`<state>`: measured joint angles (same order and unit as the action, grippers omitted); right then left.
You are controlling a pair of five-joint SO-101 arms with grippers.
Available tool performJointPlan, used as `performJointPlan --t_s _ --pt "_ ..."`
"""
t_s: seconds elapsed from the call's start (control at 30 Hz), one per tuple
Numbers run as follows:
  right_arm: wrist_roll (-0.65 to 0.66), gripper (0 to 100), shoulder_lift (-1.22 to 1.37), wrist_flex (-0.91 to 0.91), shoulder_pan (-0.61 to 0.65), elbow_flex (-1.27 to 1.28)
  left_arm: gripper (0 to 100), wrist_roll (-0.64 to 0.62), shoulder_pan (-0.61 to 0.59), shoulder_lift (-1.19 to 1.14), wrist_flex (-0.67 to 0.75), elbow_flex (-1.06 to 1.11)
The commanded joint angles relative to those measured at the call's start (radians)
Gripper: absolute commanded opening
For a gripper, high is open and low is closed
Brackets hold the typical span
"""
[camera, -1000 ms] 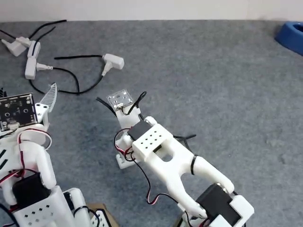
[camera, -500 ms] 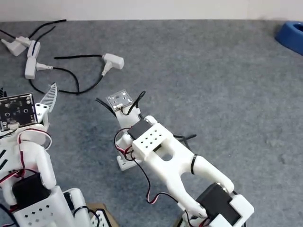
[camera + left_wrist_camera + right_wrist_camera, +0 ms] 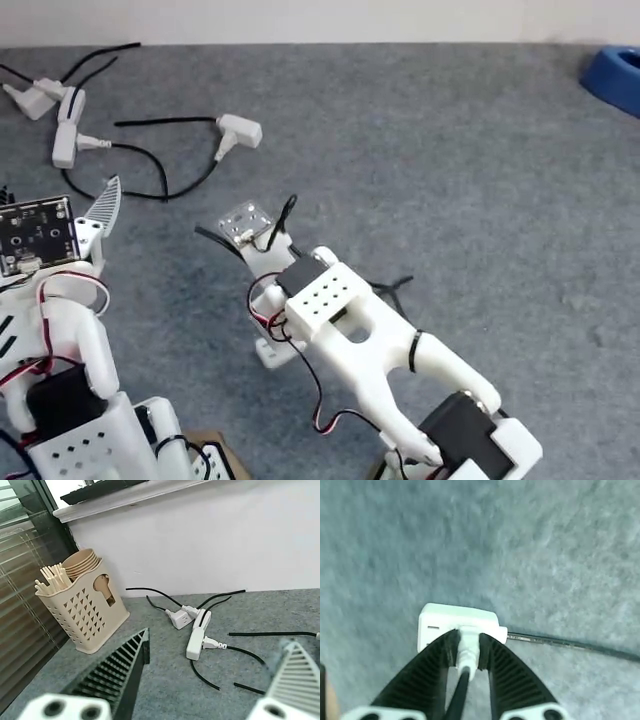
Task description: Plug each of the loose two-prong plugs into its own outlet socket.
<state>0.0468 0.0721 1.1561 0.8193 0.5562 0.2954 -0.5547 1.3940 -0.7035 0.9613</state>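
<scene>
My right gripper (image 3: 468,641) is shut on a white two-prong plug (image 3: 468,652) whose front meets a white outlet block (image 3: 451,621) lying on the grey carpet. A black cable (image 3: 570,644) runs off from that block. In the high view the block (image 3: 268,352) peeks out from under the right arm. A white outlet block with a plug in it and black cords lies farther back. At the back left lies a white power strip (image 3: 67,128) with a plug (image 3: 210,643) in its side, next to another white outlet piece (image 3: 179,618). My left gripper (image 3: 218,639) hangs open above the carpet, short of the strip.
A beige basket (image 3: 82,612) with paper cups and chopsticks stands against the wall beyond the strip. A blue container (image 3: 615,75) sits at the back right corner. Black cords (image 3: 150,165) loop across the carpet at the back left.
The right arm has drawn back a little toward the near edge, and the outlet block under it shifted the same way. The left arm has kept still.
</scene>
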Motion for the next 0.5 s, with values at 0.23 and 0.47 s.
performJointPlan --t_s 0.23,0.47 --pt "0.137 0.5 0.002 0.059 -0.159 0.104 38 -0.008 -0.001 -0.001 -0.003 -0.039" --pt "0.066 0.5 -0.114 -0.163 -0.159 0.148 38 -0.008 -0.007 -0.001 -0.003 -0.036"
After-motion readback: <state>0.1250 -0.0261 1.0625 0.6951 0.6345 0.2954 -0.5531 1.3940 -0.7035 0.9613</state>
